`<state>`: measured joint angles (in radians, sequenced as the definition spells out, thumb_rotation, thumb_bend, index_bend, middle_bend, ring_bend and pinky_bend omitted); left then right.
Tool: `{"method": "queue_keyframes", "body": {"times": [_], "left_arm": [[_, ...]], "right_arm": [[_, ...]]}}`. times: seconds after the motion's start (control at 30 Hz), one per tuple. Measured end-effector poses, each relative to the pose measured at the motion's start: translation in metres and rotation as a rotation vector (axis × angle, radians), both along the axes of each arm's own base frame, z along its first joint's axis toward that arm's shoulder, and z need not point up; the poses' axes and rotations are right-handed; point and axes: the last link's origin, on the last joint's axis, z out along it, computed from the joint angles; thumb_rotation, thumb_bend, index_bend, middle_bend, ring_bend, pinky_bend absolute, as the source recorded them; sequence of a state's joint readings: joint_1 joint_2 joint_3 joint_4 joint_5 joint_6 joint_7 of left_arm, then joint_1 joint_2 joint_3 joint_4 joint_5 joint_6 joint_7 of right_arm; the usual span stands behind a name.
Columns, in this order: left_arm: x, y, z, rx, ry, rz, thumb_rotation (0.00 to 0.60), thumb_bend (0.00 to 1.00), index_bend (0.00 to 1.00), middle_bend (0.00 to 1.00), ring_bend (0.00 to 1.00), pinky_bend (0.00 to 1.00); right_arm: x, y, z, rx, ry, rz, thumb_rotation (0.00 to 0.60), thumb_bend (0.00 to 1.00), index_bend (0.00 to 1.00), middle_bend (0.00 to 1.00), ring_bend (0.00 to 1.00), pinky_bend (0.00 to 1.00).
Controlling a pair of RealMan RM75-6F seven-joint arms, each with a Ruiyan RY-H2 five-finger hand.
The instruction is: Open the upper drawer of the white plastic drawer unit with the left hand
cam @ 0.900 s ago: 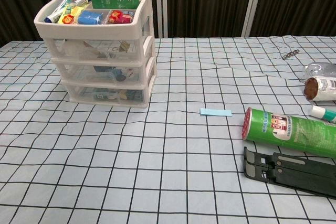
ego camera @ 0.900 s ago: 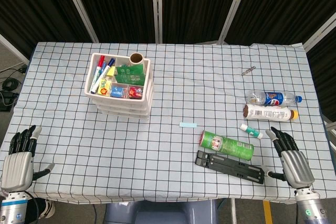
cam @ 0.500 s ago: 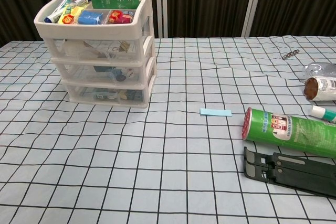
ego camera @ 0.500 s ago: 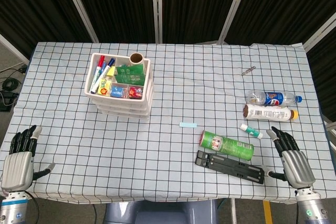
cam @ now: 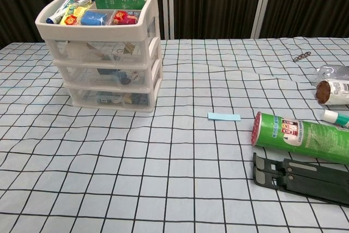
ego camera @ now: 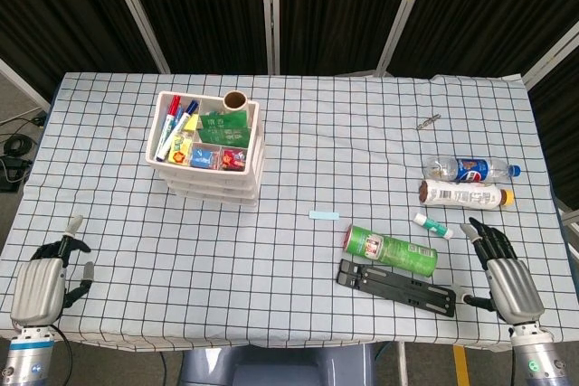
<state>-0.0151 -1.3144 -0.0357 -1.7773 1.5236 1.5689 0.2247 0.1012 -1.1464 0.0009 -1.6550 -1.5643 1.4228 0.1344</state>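
White plastic drawer unit (ego camera: 210,148) sits at the table's far left, upper drawer (cam: 109,51) shut. Our left hand (ego camera: 41,288) hangs at the near-left edge, fingers loosely curled, holding nothing, well apart from it. Our right hand (ego camera: 507,279) is spread, empty, near-right.

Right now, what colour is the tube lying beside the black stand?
Green tube, clearest in chest view.

White drawer unit (cam: 109,64) on black-checked tablecloth (cam: 163,178).
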Motion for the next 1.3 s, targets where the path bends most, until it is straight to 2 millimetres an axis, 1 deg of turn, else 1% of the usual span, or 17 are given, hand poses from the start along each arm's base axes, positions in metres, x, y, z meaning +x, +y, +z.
{"method": "queue_keyframes", "body": {"times": [0.03,0.1,0.13,0.2,0.3,0.43,0.53,0.63,0.83,1.3], "left_arm": [[0.001,0.001,-0.001,0.001,-0.023,-0.005,0.600,0.75,0.04,0.80,0.70,0.58],[0.003,0.003,-0.003,-0.002,-0.065,-0.013,0.600,0.81,0.06,0.83,0.74,0.61],[0.005,0.004,-0.004,-0.008,-0.102,-0.019,0.600,0.84,0.07,0.84,0.76,0.63],[0.007,0.007,-0.007,-0.023,-0.176,-0.028,0.600,0.88,0.07,0.84,0.77,0.64],[0.011,0.012,-0.011,-0.068,-0.334,-0.036,0.600,0.90,0.08,0.84,0.77,0.66],[0.016,0.024,-0.021,-0.182,-0.559,-0.018,0.600,0.91,0.08,0.84,0.77,0.68],[0.021,0.036,-0.031,-0.273,-0.675,0.015,0.600,0.92,0.09,0.84,0.77,0.68],[0.026,0.048,-0.037,-0.333,-0.748,0.047,0.600,0.92,0.10,0.84,0.77,0.68],[0.037,0.072,-0.045,-0.376,-0.810,0.070,0.600,0.92,0.10,0.84,0.77,0.68],[0.059,0.110,-0.068,-0.443,-0.844,0.114,0.600,0.92,0.11,0.84,0.77,0.69]], "right_arm": [[0.000,0.000,0.000,0.000,-0.001,0.000,0.600,0.11,0.01,0.00,0.00,0.00],[0.000,0.000,0.001,-0.001,-0.005,0.000,0.600,0.11,0.01,0.00,0.00,0.00],[0.000,0.000,0.001,0.000,-0.007,0.000,0.600,0.11,0.01,0.00,0.00,0.00],[0.000,0.000,0.001,0.002,-0.009,0.000,0.600,0.11,0.01,0.00,0.00,0.00],[0.001,0.000,0.001,0.003,-0.012,0.000,0.600,0.11,0.01,0.00,0.00,0.00],[0.001,0.000,0.002,0.003,-0.017,0.001,0.600,0.11,0.01,0.00,0.00,0.00],[0.001,0.000,0.003,0.002,-0.022,0.001,0.600,0.11,0.01,0.00,0.00,0.00],[0.001,0.000,0.003,0.002,-0.025,-0.001,0.600,0.11,0.01,0.00,0.00,0.00],[0.001,-0.001,0.003,0.008,-0.029,-0.001,0.600,0.11,0.01,0.00,0.00,0.00],[-0.003,-0.003,0.008,0.001,-0.054,-0.019,0.600,0.11,0.01,0.00,0.00,0.00]]}}
